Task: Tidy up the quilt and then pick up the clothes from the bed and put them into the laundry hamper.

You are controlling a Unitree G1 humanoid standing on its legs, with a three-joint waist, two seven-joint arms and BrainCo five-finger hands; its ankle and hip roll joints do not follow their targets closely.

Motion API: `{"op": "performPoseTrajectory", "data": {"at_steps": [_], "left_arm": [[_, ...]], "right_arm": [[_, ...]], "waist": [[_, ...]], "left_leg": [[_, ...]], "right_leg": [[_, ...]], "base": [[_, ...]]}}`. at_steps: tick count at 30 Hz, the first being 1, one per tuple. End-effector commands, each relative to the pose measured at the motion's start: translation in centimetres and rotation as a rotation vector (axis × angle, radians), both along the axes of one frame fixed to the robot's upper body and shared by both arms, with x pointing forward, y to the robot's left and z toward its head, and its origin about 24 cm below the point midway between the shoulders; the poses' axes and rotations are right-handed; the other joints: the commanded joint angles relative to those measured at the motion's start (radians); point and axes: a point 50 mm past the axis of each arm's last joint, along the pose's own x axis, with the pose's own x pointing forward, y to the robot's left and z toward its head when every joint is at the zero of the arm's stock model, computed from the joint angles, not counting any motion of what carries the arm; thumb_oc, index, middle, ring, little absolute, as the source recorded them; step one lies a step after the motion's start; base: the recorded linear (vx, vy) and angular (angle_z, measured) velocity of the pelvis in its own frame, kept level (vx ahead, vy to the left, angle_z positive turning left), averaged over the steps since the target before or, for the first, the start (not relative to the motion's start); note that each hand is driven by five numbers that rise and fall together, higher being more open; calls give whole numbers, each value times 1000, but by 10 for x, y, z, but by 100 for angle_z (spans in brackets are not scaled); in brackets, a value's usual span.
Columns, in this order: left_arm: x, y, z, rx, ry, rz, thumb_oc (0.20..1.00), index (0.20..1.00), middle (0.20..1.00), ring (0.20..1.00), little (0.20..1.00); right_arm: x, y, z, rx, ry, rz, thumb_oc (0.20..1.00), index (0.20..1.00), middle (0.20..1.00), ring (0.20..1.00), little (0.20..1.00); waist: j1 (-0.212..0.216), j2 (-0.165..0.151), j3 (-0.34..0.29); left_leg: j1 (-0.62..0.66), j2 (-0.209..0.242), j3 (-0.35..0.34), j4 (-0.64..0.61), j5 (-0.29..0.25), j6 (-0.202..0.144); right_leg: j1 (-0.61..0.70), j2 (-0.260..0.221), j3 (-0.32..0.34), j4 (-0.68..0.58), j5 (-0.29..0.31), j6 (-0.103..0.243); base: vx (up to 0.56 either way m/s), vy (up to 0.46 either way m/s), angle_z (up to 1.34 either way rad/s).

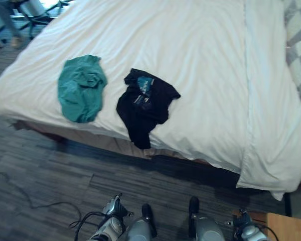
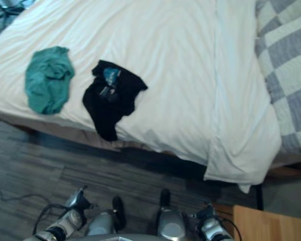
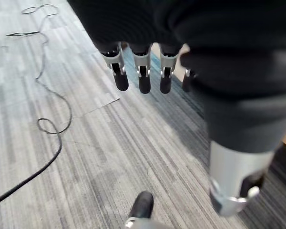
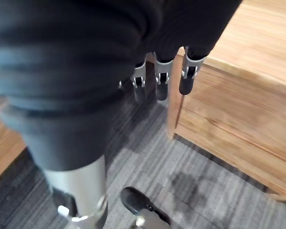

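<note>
The quilt (image 1: 190,75) looks smooth, so I judge the clothes step comes next: reach for the black garment (image 1: 144,103), with the green shirt (image 1: 80,88) at its nine o'clock. My left hand (image 3: 140,71) and right hand (image 4: 164,78) hang relaxed, holding nothing.

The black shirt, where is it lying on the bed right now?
In the left eye view the black shirt lies crumpled on the white quilt near the bed's front edge, just right of the green garment, apart from it.
</note>
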Motion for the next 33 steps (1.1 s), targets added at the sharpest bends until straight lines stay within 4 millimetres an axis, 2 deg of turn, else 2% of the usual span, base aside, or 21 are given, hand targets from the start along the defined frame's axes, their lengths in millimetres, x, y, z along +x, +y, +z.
{"op": "performPoseTrajectory", "data": {"at_steps": [1,6,8,9,10,12,13,14,15,16,18,19,20,22,23,26,27,29,30,31,33], "left_arm": [[8,6,4,-3,-46,95,1000,1000,1000,1000,1000],[1,4,0,52,22,-50,1000,1000,1000,1000,1000],[4,7,2,80,30,-106,1000,1000,1000,1000,1000],[4,10,2,91,37,-118,1000,1000,1000,1000,1000],[8,14,5,98,33,-111,1000,1000,1000,1000,1000],[12,23,8,125,35,-129,1000,1000,1000,1000,1000],[16,31,13,150,42,-155,1000,1000,1000,1000,1000],[16,31,13,150,42,-154,1000,1000,1000,1000,1000],[16,34,13,158,52,-161,1000,1000,1000,1000,1000],[17,38,15,176,67,-167,1000,1000,1000,1000,1000],[14,42,14,190,91,-168,1000,1000,1000,1000,1000],[-1,48,9,225,164,-129,1000,1000,1000,1000,1000],[-1,48,8,224,165,-128,1000,1000,1000,1000,1000],[2,33,6,143,105,-101,1000,1000,1000,1000,1000],[14,21,9,77,22,-51,1000,1000,1000,1000,1000],[29,21,16,102,-44,-48,1000,1000,1000,1000,1000],[37,13,19,66,-90,-44,1000,1000,1000,1000,1000],[37,8,18,49,-92,-56,1000,1000,1000,1000,1000],[39,4,19,44,-100,-68,1000,1000,1000,1000,1000],[44,-3,20,42,-117,-120,1000,1000,1000,1000,1000],[46,-6,21,43,-121,-139,1000,1000,1000,1000,1000]], "right_arm": [[-6,-1,-2,13,19,-11,1000,1000,1000,1000,1000],[-40,-9,-10,10,125,-49,1000,1000,1000,1000,1000],[-49,-11,-12,7,154,-55,1000,1000,1000,1000,1000],[-50,-10,-13,8,160,-48,1000,1000,1000,1000,1000],[-51,-7,-14,15,168,-55,1000,1000,1000,1000,1000],[-51,2,-16,43,167,-58,1000,1000,1000,1000,1000],[-41,10,-16,69,127,-42,1000,1000,1000,1000,1000],[-41,10,-16,69,127,-42,1000,1000,1000,1000,1000],[-38,14,-16,78,117,-31,1000,1000,1000,1000,1000],[-34,19,-16,89,104,-13,1000,1000,1000,1000,1000],[-30,23,-16,84,97,25,1000,1000,1000,1000,1000],[-30,17,-15,43,126,82,1000,1000,1000,1000,1000],[-30,17,-14,41,127,84,1000,1000,1000,1000,1000],[-29,13,-13,48,103,68,1000,1000,1000,1000,1000],[-17,9,-8,27,73,80,1000,1000,1000,1000,1000],[-11,5,-6,-5,63,69,1000,1000,1000,1000,1000],[-11,2,-5,-8,54,32,1000,1000,1000,1000,1000],[-8,2,-4,-4,44,31,1000,1000,1000,1000,1000],[1,3,-1,-1,16,48,1000,1000,1000,1000,1000],[17,8,5,-6,-32,118,1000,1000,1000,1000,1000],[24,9,8,-14,-51,144,1000,1000,1000,1000,1000]], "waist": [[-14,-1,6],[-42,13,-45],[-43,12,-58],[-43,0,-51],[-45,-17,-41],[-48,-37,-33],[-67,-40,-22],[-66,-40,-22],[-79,-39,-16],[-99,-43,-6],[-109,-50,9],[-127,-48,26],[-130,-46,28],[-118,-52,28],[-86,-56,62],[-58,-82,100],[-68,-63,79],[-75,-40,65],[-78,-35,48],[-64,-7,17],[-56,-2,5]], "left_leg": [[24,110,-45,-72,-12,-24],[27,213,16,-169,69,-73],[28,196,19,-169,51,-72],[30,169,21,-169,46,-66],[38,134,21,-164,22,-45],[63,92,63,-169,-11,-8],[84,78,103,-169,-35,14],[85,78,105,-169,-36,13],[96,73,116,-169,-48,19],[113,56,126,-169,-62,27],[147,7,133,-169,-98,41],[212,-77,97,-135,-210,68],[212,-75,95,-127,-218,69],[171,-101,67,88,-289,70],[36,-40,63,427,-214,-7],[-121,6,11,658,-161,-32],[-89,73,17,511,-172,-11],[-19,105,22,370,-205,-10],[16,102,36,221,-167,1],[80,114,-45,-28,-104,-14],[98,112,-106,-67,-103,-18]], "right_leg": [[82,-139,44,-78,-86,173],[135,-224,4,-75,-83,224],[155,-253,-3,-57,-65,233],[156,-285,1,-30,8,233],[133,-323,8,28,70,233],[76,-338,0,114,86,212],[13,-244,0,207,32,188],[11,-244,2,211,29,187],[-15,-170,5,232,-21,176],[-44,-69,4,221,-67,165],[-47,23,-18,164,-91,158],[-93,97,-16,125,-106,152],[-89,97,-17,126,-109,154],[-31,72,-55,74,-155,77],[10,70,-43,56,-164,36],[22,53,-35,38,-140,11],[29,33,-16,9,-131,48],[42,20,11,-8,-137,80],[26,-11,33,-27,-106,100],[15,-47,88,-52,-86,136],[10,-60,121,-69,-73,147]], "base": [[149,511,7],[216,555,28],[229,505,43],[114,406,21],[158,565,-4],[139,555,2],[118,452,7],[146,461,-27],[140,306,-37],[190,372,-32],[349,388,-16],[417,381,-13],[383,327,-17],[244,148,23],[223,99,68],[9,198,-1],[120,303,-66],[199,508,-71],[265,974,-72],[124,731,-76],[120,548,-93]]}}
